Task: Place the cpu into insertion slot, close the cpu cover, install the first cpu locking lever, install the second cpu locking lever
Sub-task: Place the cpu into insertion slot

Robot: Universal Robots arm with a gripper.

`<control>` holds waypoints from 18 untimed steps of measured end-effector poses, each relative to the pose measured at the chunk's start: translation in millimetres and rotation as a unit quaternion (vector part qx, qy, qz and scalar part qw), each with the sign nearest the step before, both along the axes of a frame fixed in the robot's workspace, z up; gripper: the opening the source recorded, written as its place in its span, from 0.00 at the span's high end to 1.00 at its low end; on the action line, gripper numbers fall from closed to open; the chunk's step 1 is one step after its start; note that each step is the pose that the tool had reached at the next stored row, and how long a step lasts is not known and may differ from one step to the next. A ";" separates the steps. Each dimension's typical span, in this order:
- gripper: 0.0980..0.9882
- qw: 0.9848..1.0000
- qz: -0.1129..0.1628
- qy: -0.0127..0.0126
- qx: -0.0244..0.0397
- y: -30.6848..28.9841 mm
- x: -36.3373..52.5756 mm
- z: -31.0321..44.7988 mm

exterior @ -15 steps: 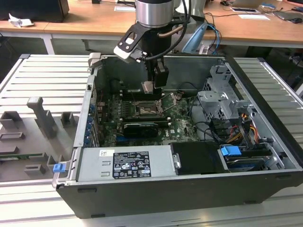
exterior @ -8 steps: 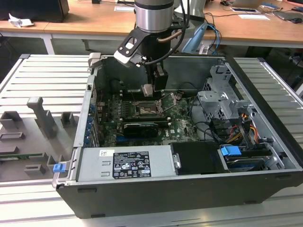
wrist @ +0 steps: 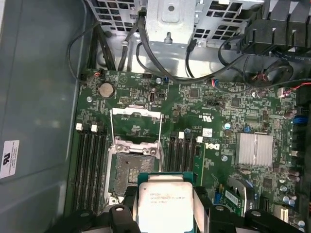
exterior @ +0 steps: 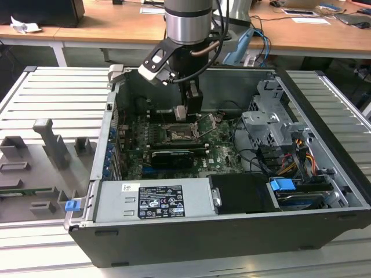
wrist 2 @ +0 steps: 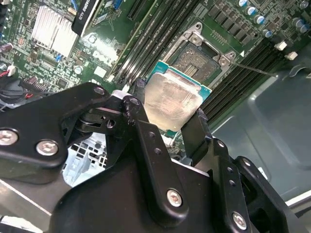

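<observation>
My gripper point(wrist 2: 170, 110) is shut on the cpu point(wrist 2: 172, 101), a flat square chip with a pale silver face, one black finger point(wrist 2: 141, 92) on each of two opposite edges. In the exterior view the gripper point(exterior: 181, 113) hangs inside the open computer case, just above the insertion slot point(exterior: 177, 134). The slot point(wrist: 129, 167) is a dark square recess with a metal rim, uncovered, and the cpu point(wrist: 164, 201) hovers beside and above it, apart from it. The cpu cover point(wrist: 136, 114) stands swung open at the slot's edge. A thin wire lever point(wrist 2: 252, 71) sticks out beside the slot point(wrist 2: 199, 58).
Long black memory slots point(wrist: 92, 165) flank the socket on both sides. A silver heat sink point(wrist: 254, 149) sits on the board. The drive cage point(exterior: 269, 124), loose cables point(exterior: 301, 153) and the power supply point(exterior: 156, 200) crowd the case, whose walls point(exterior: 113, 116) surround the board.
</observation>
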State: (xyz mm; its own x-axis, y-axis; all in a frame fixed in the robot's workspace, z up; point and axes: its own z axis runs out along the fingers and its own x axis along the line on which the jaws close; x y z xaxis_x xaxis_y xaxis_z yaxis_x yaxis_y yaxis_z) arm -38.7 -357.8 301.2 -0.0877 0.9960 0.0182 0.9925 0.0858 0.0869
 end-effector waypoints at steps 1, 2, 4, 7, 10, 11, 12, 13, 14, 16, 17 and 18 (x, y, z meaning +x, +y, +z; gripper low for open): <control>0.50 1.000 0.000 0.000 -0.001 0.1 -0.1 -0.4; 0.50 1.000 0.000 0.000 -0.001 0.1 0.0 -1.0; 0.50 1.000 0.000 0.000 -0.001 0.2 0.0 -3.3; 0.50 1.000 0.000 0.000 -0.001 2.0 0.4 -10.6; 0.50 1.000 -0.005 0.000 -0.001 9.8 1.0 -23.6; 0.50 1.000 -0.021 0.000 -0.001 9.8 1.0 -26.9; 0.50 1.000 -0.030 0.000 -0.001 10.2 0.9 -29.8; 0.50 1.000 -0.030 0.000 -0.001 11.2 0.9 -33.0; 0.50 1.000 -0.030 0.000 -0.001 12.4 0.9 -36.7; 0.50 1.000 -0.030 0.000 -0.001 14.3 0.9 -41.5; 0.50 1.000 -0.030 0.000 -0.001 14.7 0.9 -43.0; 0.50 1.000 -0.030 0.000 -0.001 15.7 0.9 -45.1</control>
